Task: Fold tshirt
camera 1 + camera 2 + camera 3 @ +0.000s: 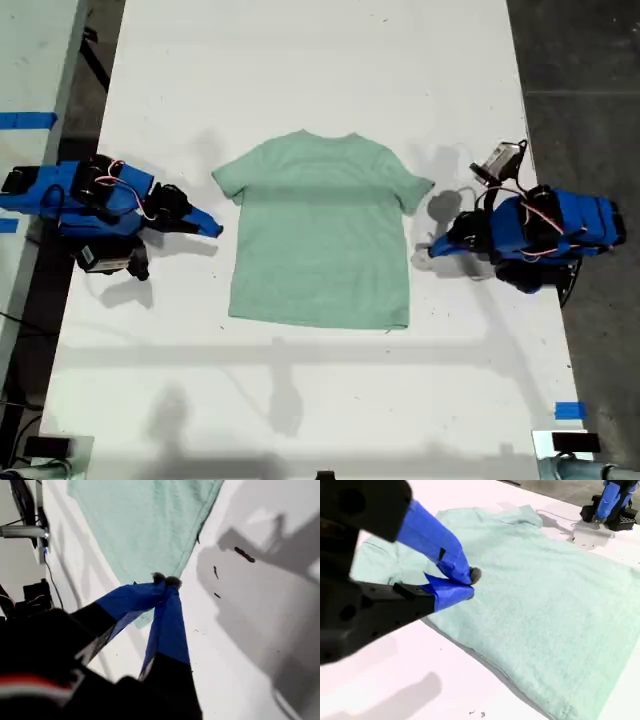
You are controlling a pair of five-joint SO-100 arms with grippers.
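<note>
In the middle of the white table (300, 60) you have the tshirt (320, 235), pale mint, spread flat and unfolded, collar toward the far edge and sleeves out, which I judge ready for a first fold. My second gripper (212, 229) waits beside its exterior-view left side and my first gripper (437, 247) beside its right, both pinched closed and empty.

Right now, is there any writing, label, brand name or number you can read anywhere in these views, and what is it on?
None: no text can be read in any view.
The tshirt is plain and unmarked.
The table carries no lettering.
The blue tape near the exterior view's right edge is blank.
My first gripper and my second gripper show no readable markings.
</note>
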